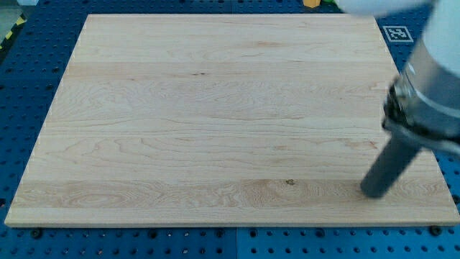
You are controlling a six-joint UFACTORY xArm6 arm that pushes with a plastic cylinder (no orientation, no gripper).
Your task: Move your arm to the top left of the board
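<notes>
The wooden board (215, 115) fills most of the view, and no block lies on it. My dark rod comes down from the arm at the view's right edge. My tip (373, 192) rests on the board near its bottom right corner, far from the board's top left corner (90, 18).
A blue perforated table (29, 86) surrounds the board. A yellow object (310, 3) shows partly at the view's top edge, off the board. A black and white marker tag (396, 33) lies at the top right beside the board. The arm's grey body (431, 79) covers the board's right edge.
</notes>
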